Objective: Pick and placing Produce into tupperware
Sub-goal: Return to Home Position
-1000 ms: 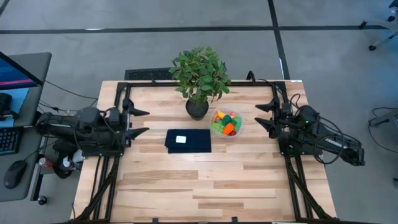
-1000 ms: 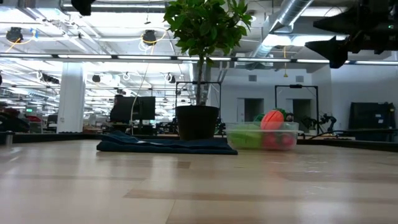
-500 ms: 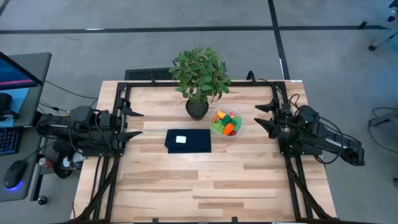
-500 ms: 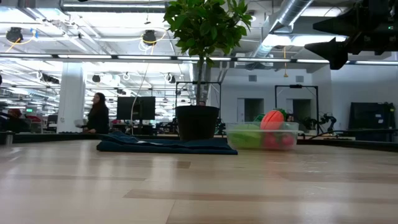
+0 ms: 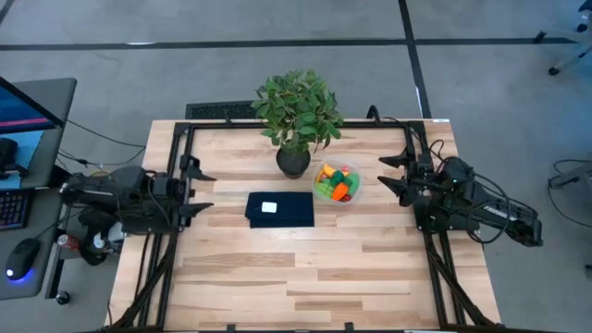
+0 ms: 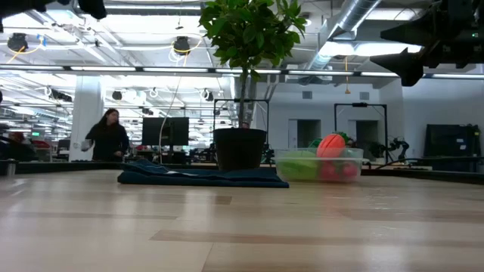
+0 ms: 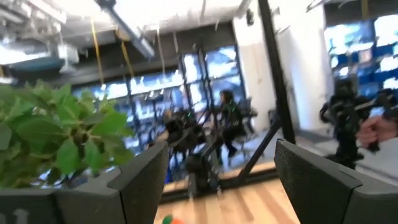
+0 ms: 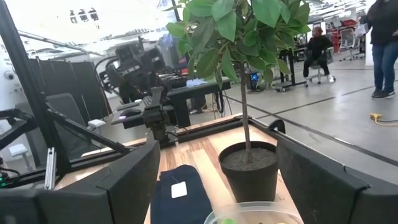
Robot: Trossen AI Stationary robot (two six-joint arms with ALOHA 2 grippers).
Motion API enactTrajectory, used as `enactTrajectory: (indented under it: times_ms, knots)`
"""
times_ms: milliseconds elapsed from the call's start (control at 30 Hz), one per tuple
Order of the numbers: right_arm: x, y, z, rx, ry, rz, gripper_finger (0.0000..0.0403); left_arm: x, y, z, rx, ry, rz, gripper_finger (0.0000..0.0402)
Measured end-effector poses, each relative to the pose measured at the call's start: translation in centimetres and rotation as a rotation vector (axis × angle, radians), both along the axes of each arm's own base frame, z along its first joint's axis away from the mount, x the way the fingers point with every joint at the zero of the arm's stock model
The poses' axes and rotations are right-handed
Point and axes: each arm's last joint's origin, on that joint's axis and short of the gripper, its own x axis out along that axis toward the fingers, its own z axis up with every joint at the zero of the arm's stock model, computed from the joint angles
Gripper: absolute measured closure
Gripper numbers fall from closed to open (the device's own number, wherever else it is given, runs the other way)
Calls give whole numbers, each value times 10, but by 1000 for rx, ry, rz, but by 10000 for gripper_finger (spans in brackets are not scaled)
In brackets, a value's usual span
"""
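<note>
The clear round tupperware (image 5: 337, 183) stands on the table just right of the plant pot and holds the toy produce (image 5: 336, 181): green, yellow, orange and red pieces. In the low view the tupperware (image 6: 318, 165) shows an orange-red piece (image 6: 331, 145) heaped above its rim. Its rim (image 8: 255, 214) shows in the right wrist view. My left gripper (image 5: 202, 191) is open at the table's left edge, raised. My right gripper (image 5: 390, 174) is open at the right edge, raised, right of the tupperware. Neither touches anything.
A leafy potted plant (image 5: 296, 116) stands at the far middle of the table. A dark blue folded cloth with a white label (image 5: 279, 209) lies left of the tupperware. The near half of the wooden table (image 5: 305, 277) is bare. A person (image 6: 108, 136) shows in the room behind.
My left arm has drawn back toward the table's left edge, its gripper staying open. A person has walked into the room behind the table. The tupperware, produce and right arm have kept still.
</note>
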Motion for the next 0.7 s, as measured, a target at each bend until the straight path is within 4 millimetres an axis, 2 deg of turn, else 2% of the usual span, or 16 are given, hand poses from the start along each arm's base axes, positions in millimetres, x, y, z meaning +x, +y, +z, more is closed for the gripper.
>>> enactTrajectory:
  times_ms: [233,467,700]
  knots:
    - [0,0,0,0,0,2,88,-4,0,-31,-36,-82,-31,120]
    - [0,0,0,-1,1,1,88,-7,1,-52,-38,-195,-18,120]
    - [0,0,0,-1,1,-1,88,-8,1,-52,15,-227,26,120]
